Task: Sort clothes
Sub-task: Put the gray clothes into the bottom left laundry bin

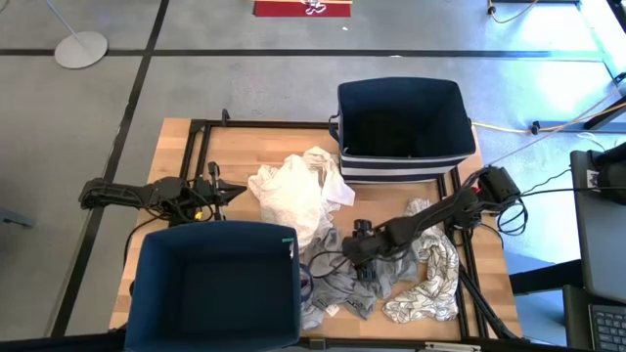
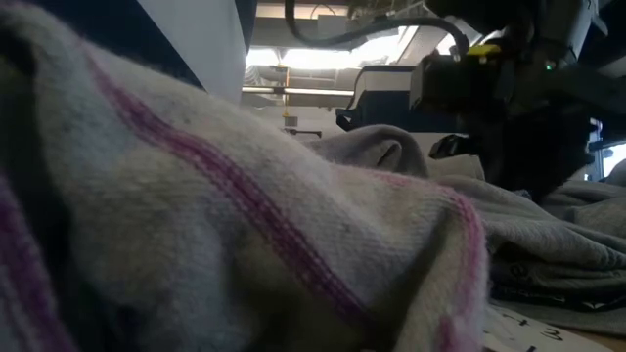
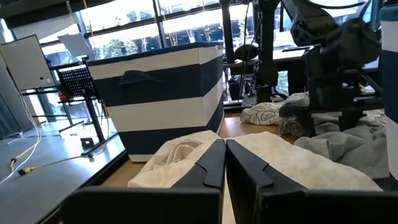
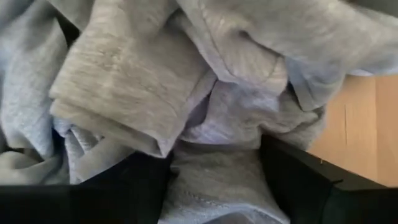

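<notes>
While the left gripper point(image 1: 227, 192) rests at the table's left edge beside the white garment point(image 1: 293, 191), its fingers point(image 3: 214, 163) pressed together with nothing between them, the right gripper point(image 1: 364, 256) is down on the heather grey garment point(image 1: 337, 284) near the front of the wooden table point(image 1: 240, 152). In the right wrist view its two dark fingers point(image 4: 295, 177) stand well apart on either side of a bunched fold of grey fabric point(image 4: 205, 124) — the cloth fills the gap between them, though whether the fingers press it enough to hold it cannot be told.

The clothes lie in a loose heap across the middle and front of the table. The white garment is crumpled at the centre, just in front of the striped navy bin point(image 1: 403, 127) at the back. The grey one spreads at the front, partly under the right arm, next to the second navy bin point(image 1: 215, 288) at the front left. A white garment with dark squiggly print point(image 1: 430, 279) lies to the right of the grey one, near the table's right edge.

In the low view a cream cloth with pink stripes point(image 2: 225, 215) fills most of the foreground, with grey fabric beyond it — the right arm's dark body comes down onto it from above.
</notes>
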Controlling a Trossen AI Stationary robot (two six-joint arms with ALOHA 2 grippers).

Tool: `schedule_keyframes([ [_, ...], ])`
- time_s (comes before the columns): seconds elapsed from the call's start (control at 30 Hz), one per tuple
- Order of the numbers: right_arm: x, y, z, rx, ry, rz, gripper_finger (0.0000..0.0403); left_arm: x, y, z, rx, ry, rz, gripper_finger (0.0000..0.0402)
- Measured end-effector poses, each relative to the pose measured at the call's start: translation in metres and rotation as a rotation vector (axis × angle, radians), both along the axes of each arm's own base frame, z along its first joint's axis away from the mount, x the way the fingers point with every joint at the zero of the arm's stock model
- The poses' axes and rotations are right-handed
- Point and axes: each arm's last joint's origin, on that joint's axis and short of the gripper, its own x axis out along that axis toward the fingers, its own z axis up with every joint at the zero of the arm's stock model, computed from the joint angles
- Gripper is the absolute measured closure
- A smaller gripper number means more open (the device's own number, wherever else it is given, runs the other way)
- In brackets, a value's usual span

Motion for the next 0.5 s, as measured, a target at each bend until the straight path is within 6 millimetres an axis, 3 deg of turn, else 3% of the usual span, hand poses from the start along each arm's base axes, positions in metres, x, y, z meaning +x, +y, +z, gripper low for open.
schedule_keyframes([
  [0.1, 0.0014, 0.0002, -0.0044, -0.029, 0.003, 0.008, 0.0161, 0.0, 0.0, 0.0, 0.0, 0.0, 0.0, 0.0399],
  [0.2, 0.0016, 0.0004, -0.0053, -0.031, 0.006, 0.02, 0.0195, 0.0, 0.0, 0.0, 0.0, 0.0, -0.001, 0.0399],
  [0.5, 0.0011, -0.0007, -0.0069, -0.072, 0.009, 0.053, 0.0385, 0.0, 0.0, 0.0, 0.002, 0.001, -0.001, 0.0399],
])
